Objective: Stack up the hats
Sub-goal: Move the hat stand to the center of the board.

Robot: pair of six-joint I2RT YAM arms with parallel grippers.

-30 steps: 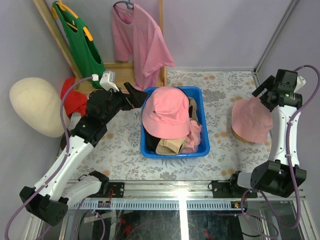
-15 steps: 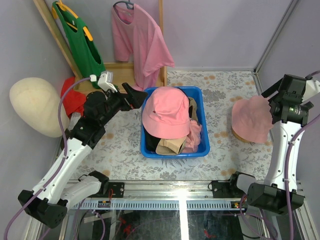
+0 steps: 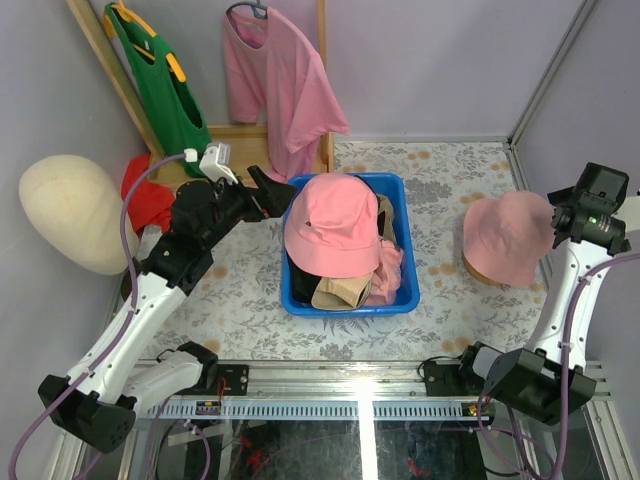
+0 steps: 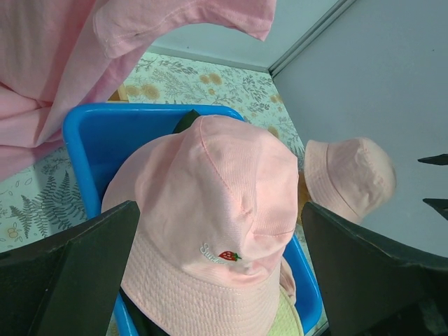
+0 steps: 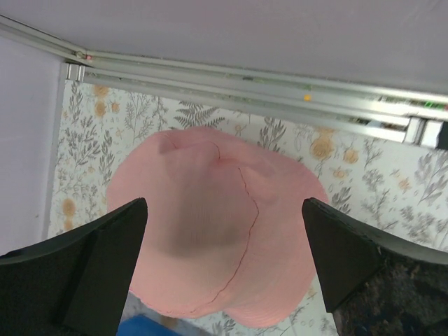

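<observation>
A pink bucket hat of fine-ribbed fabric (image 4: 217,203), with a small embroidered strawberry and white script above its floppy brim, lies crown-up on top of a heap of hats in a blue rectangular plastic bin (image 3: 296,296). Below it in the bin, a crumpled tan cap (image 3: 338,292) and more pink cloth show at the near end.

The left fingers (image 4: 77,276), dark, blunt and wedge-shaped, stand wide apart with nothing between them, hovering beside the bin's left far corner and aimed at this hat.

A second pink bucket hat (image 5: 210,224), soft and round with curved seams across its domed crown, sits well apart to the right on the bench (image 3: 240,300), whose cover is a pale leaf-and-flower print. A tan edge peeks from under its near brim.

The right fingers (image 5: 84,269) are spread just as wide and empty, held above this hat without touching it.
</observation>
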